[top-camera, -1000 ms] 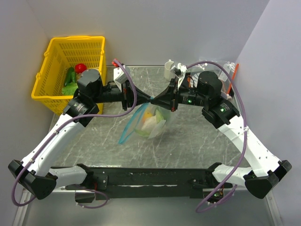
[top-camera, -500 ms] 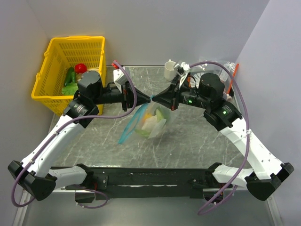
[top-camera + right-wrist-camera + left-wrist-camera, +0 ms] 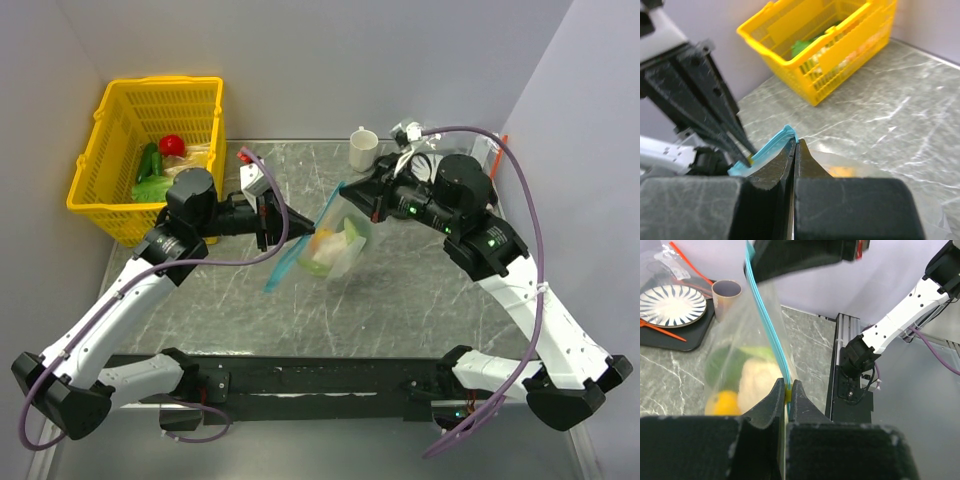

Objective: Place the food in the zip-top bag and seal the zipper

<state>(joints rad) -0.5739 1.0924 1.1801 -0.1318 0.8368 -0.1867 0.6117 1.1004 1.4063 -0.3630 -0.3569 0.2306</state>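
Zip-top bag [image 3: 335, 250] hangs between the two grippers, to the right of the yellow basket [image 3: 160, 84], with food [image 3: 747, 385] (yellow, white and green pieces) inside. Its zipper [image 3: 281, 268] runs slantwise, upper end farther from the basket. Left gripper [image 3: 293, 226] is pinched tight on the zipper's slider partway along, on the basket side; right gripper [image 3: 347, 192] is clamped on the upper end.

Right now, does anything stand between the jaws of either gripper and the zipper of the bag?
The zipper's small yellow slider does, at the left gripper. The left gripper is shut on the slider and the right gripper directly on the zipper, at separate places along the strip, with the zip-top bag hanging from it.
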